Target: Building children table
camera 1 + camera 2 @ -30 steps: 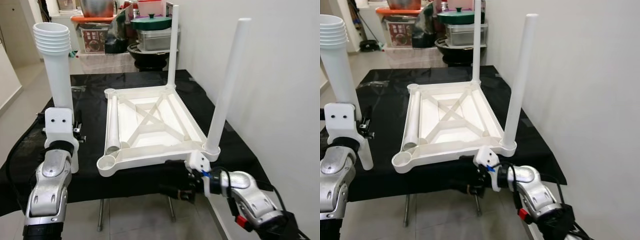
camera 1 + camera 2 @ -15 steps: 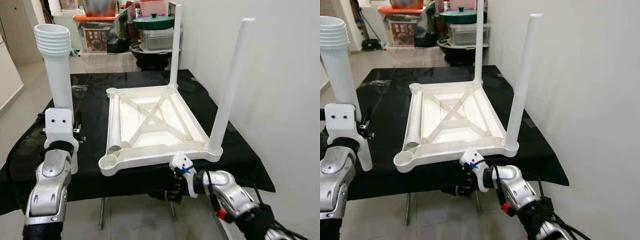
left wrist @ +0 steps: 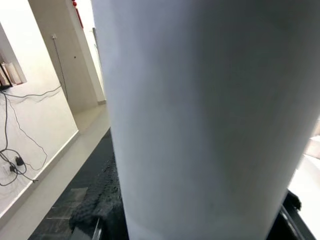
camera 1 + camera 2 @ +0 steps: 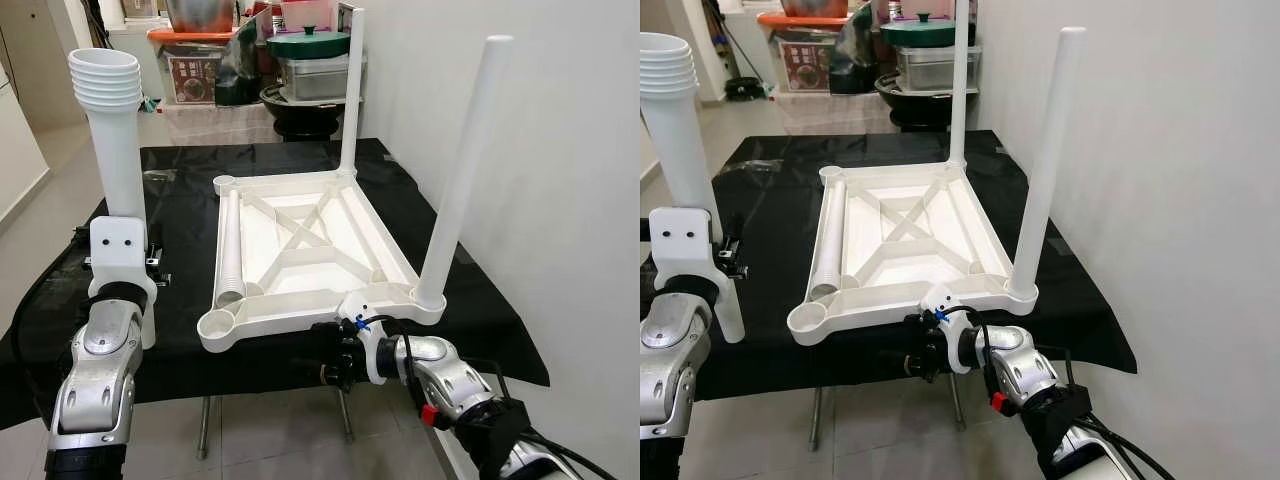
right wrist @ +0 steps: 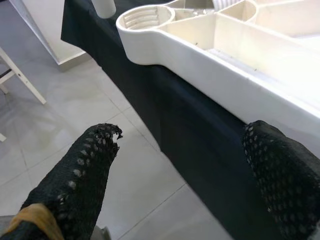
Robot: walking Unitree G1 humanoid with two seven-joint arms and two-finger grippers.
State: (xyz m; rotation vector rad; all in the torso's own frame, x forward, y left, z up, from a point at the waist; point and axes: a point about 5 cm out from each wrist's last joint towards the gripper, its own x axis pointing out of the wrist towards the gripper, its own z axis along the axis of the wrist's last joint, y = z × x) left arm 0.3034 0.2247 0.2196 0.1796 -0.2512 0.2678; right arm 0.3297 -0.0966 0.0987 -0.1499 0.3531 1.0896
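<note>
My right gripper (image 5: 180, 165) hangs spread wide below the tabletop's (image 4: 300, 240) near edge, touching nothing; my left gripper (image 4: 120, 262) grasps a white leg (image 4: 112, 130) upright.

The upturned table top (image 4: 310, 250) lies on the desk (image 4: 180, 215), with two legs (image 4: 462, 170) standing up at its right corners and one loose leg (image 4: 230, 250) lying inside along its left edge. The left gripper (image 4: 120, 262) holds another leg (image 4: 112, 130) upright to the left of the table top. The right gripper (image 4: 318, 368) is in front of the desk's near edge, below the table top, and behind the desk stand pots (image 4: 308, 62).
</note>
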